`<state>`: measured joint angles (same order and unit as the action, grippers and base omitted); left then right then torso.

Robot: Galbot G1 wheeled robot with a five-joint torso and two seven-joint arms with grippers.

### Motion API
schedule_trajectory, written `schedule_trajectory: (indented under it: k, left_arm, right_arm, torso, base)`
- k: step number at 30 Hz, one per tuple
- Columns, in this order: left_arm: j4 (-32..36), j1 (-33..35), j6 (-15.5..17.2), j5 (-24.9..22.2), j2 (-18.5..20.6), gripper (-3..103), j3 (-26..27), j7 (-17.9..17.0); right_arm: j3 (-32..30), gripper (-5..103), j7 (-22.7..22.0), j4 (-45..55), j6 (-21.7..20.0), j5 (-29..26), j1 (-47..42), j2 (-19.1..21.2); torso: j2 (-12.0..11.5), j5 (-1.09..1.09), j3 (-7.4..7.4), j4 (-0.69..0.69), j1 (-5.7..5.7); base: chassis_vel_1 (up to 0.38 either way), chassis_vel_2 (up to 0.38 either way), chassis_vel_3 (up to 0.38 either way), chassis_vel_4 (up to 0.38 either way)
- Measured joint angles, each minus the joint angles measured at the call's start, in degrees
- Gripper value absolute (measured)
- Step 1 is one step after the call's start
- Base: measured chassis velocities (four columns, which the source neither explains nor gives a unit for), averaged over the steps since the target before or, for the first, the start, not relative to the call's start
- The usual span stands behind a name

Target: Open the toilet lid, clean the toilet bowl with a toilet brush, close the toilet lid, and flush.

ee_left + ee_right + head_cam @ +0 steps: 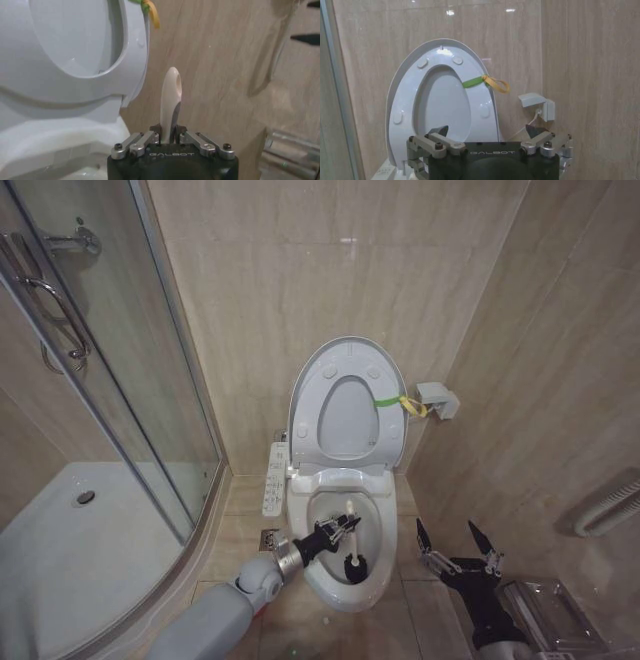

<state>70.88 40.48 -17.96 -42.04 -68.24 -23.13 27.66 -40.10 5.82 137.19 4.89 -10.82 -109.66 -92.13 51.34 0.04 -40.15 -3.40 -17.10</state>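
Beige marble-look tiles cover the walls and floor of a small bathroom, with a glass shower door (90,380) and white shower tray (60,560) on the robot's left. Against the back wall stands the toilet bowl (375,585), its toilet lid (305,395) raised upright together with the ring-shaped seat (375,435), so the seat's underside faces the camera. A yellow-green strap loop (400,404) hangs at the raised edge on the right side, near a small white wall box (438,400). A white control panel (275,478) sits just beside the bowl on its left.

From the lower left of the head view, the left gripper (340,532) reaches over the bowl's rim, its fingers pinched on the thin white handle of the toilet brush (351,525). The brush's dark bristle head (355,568) sits down inside the bowl toward its front. In the left wrist view the pale handle (170,101) rises from between the closed fingers (141,141).

To the right of the bowl, the right gripper (458,542) hovers above the floor with its dark fingers (423,535) spread apart and nothing between them. A clear plastic box (545,610) lies on the floor near it.
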Motion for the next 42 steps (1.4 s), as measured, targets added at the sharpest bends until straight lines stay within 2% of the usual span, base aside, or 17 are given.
schedule_trajectory:
  k: [6, 11, 15, 16, 18, 20, 25, 30, 32, 33, 36, 42]
  left_arm:
    - [-5.15, -0.37, -3.23, 5.32, -1.20, 17, 1.26, 0.87]
    - [-5.46, -0.13, -3.95, 6.50, -0.71, 17, 2.69, 1.02]
    - [3.42, 2.36, -2.01, 5.69, 4.56, 17, 3.32, 0.27]
    - [3.42, 2.36, -2.01, 5.69, 4.56, 17, 3.32, 0.27]
    - [9.30, 4.49, -0.80, 4.71, 8.05, 17, 3.84, -0.58]
    - [14.64, 6.70, 0.64, 3.35, 11.86, 17, 4.58, -1.16]
    - [19.23, 8.79, 2.13, 1.46, 15.32, 17, 5.83, -1.41]
    - [16.55, 7.09, 2.44, -0.13, 13.31, 17, 4.38, -1.32]
    - [12.92, 4.87, 2.48, -0.91, 10.48, 17, 2.77, -1.04]
    - [12.92, 4.87, 2.48, -0.91, 10.48, 17, 2.77, -1.04]
    - [5.63, 1.52, 2.21, -1.26, 4.78, 17, 0.48, 0.05]
    - [-0.09, -0.22, 1.80, -1.63, 0.46, 18, -1.67, 0.94]
  right_arm:
    - [0.00, 100, 0.00, 0.00, 0.00, 0.00, 0.00, 0.00]
    - [0.00, 100, 0.00, 0.00, 0.00, 0.00, 0.00, -0.01]
    - [-0.01, 100, -0.01, 0.00, 0.00, 0.00, 0.00, 0.00]
    - [-0.01, 100, -0.01, 0.00, 0.00, 0.00, 0.00, 0.00]
    - [0.01, 100, 0.03, 0.00, 0.00, 0.00, 0.00, 0.00]
    - [0.00, 100, -0.01, 0.01, 0.00, 0.00, 0.00, -0.01]
    - [0.00, 100, 0.00, 0.00, 0.00, 0.00, 0.00, -0.01]
    - [0.00, 100, 0.00, 0.00, 0.00, 0.00, 0.00, 0.00]
    - [0.00, 100, 0.01, 0.00, 0.00, 0.00, 0.00, 0.00]
    - [0.00, 100, 0.01, 0.00, 0.00, 0.00, 0.00, 0.00]
    - [0.00, 100, 0.00, 0.00, 0.00, 0.00, 0.00, 0.00]
    - [0.00, 100, 0.00, 0.00, 0.00, 0.00, 0.00, 0.00]
  torso:
    - [0.00, -0.01, 0.00, -0.01, 0.00]
    - [-0.01, -0.01, -0.02, -0.03, 0.00]
    - [-0.01, -0.01, -0.02, -0.03, 0.00]
    - [-0.01, -0.01, -0.02, -0.03, 0.00]
    - [-0.01, 0.02, -0.01, 0.01, 0.00]
    - [-0.01, -0.01, -0.01, -0.01, 0.00]
    - [-0.01, 0.00, -0.01, 0.00, 0.00]
    - [-0.01, 0.00, -0.01, 0.00, 0.00]
    - [-0.01, 0.00, -0.01, -0.03, 0.00]
    - [-0.01, 0.00, -0.01, -0.03, 0.00]
    - [-0.01, 0.01, -0.01, -0.02, -0.01]
    - [-0.01, 0.02, 0.00, -0.01, 0.00]
  base:
    - [0.000, 0.000, 0.000, 0.000]
    - [0.000, 0.000, 0.000, 0.000]
    - [0.000, 0.000, 0.000, 0.000]
    - [0.000, 0.000, 0.000, 0.000]
    - [0.000, 0.000, 0.000, 0.000]
    - [0.000, 0.000, 0.000, 0.000]
    - [0.000, 0.000, 0.000, 0.000]
    - [0.000, 0.000, 0.000, 0.000]
    - [0.000, 0.000, 0.000, 0.000]
    - [0.000, 0.000, 0.000, 0.000]
    - [0.000, 0.000, 0.000, 0.000]
    - [0.000, 0.000, 0.000, 0.000]
